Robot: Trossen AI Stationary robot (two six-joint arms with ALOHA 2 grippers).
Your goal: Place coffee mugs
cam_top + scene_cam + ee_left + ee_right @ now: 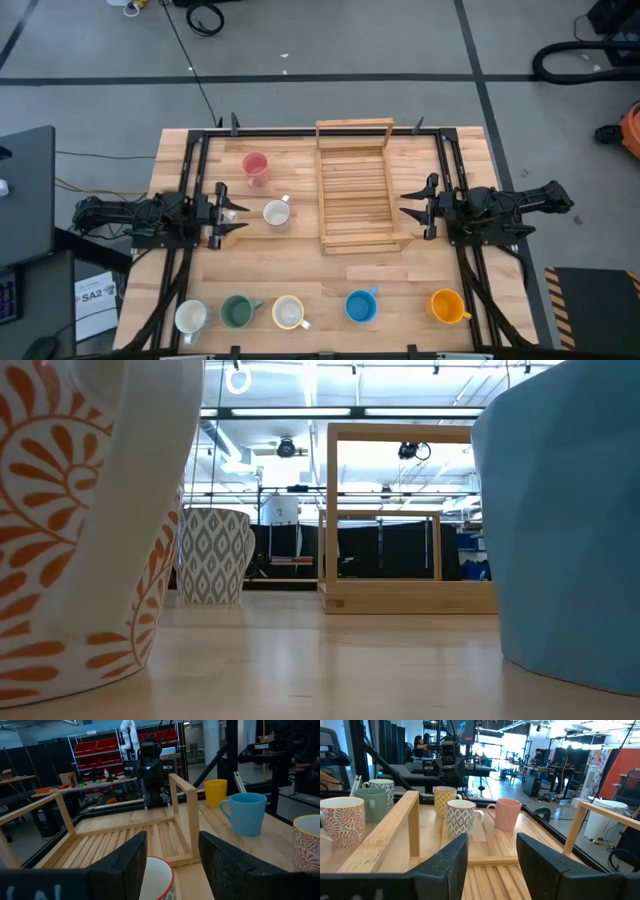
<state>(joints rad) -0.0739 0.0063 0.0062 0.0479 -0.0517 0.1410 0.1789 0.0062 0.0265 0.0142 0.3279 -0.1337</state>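
I find the left end effector [238, 211] parted beside the patterned mug [276, 213]; right end effector [408, 204] parted, empty. Ceramic: rigid, slick, breakable; I'd grip its wall.

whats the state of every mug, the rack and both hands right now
pink mug: upright, on table
grey-patterned mug: upright, just ahead of left hand
front-row mugs, white, green, cream, blue, orange: upright, none in rack
wooden rack: empty
left hand: open, holding nothing
right hand: open, holding nothing, at rack's edge
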